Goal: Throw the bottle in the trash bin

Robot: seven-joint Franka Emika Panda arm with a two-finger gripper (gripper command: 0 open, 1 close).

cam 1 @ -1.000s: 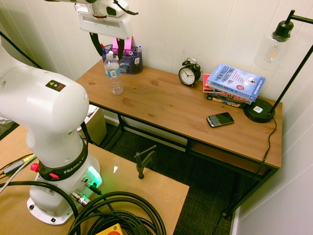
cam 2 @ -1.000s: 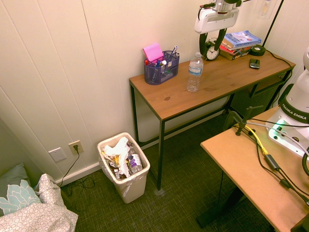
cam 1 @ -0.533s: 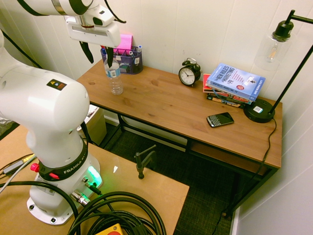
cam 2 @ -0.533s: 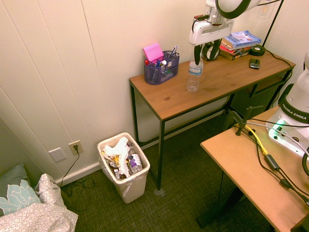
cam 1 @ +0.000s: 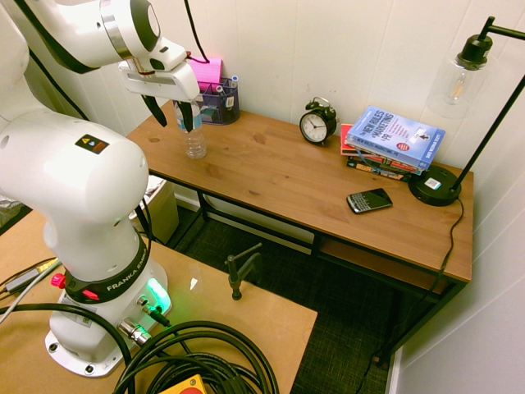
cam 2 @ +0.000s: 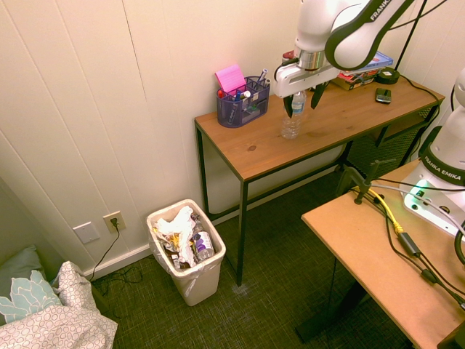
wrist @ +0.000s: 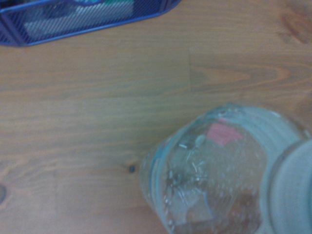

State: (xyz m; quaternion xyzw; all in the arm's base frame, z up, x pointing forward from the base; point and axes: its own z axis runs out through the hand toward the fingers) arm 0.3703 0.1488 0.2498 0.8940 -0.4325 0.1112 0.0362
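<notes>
Our clear plastic water bottle [cam 1: 194,141], cap hidden behind the wide-open gripper [cam 1: 172,121], upright on the wood-grained desk [cam 1: 271,168]; beside it, mesh pen organiser [cam 1: 220,105]; below desk level, liner-rimmed trash bin [cam 2: 197,280]

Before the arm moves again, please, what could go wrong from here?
The claw stands open by the upright bottle; a slight sideways push might tip it over.

The bottle stands near the pen organiser, so a wide swing could perhaps knock the pens.

The trash bin stands on the floor, already filled with paper and another bottle; a dropped bottle may roll off the pile.
</notes>
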